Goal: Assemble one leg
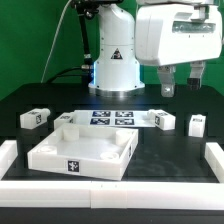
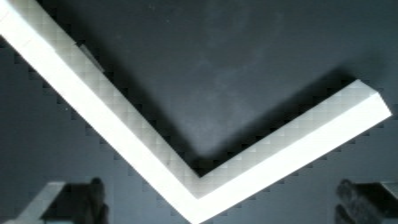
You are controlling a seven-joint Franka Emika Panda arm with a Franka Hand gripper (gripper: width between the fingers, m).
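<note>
Several small white legs with black-and-white tags lie on the black table in the exterior view: one [image 1: 35, 118] at the left, one [image 1: 64, 121] behind the tray, one [image 1: 163, 120] right of the marker board and one [image 1: 196, 124] further right. My gripper [image 1: 182, 82] hangs high above the right side of the table, open and empty, touching nothing. In the wrist view my gripper [image 2: 222, 205] shows only two dark fingertips [image 2: 71, 200] wide apart. No leg shows in that view.
A large white square tray [image 1: 85, 152] with a raised rim sits at the front left. The marker board [image 1: 112, 117] lies behind it. White rails [image 1: 214, 160] edge the table, and a rail corner [image 2: 178, 150] fills the wrist view. The arm's base [image 1: 115, 70] stands at the back.
</note>
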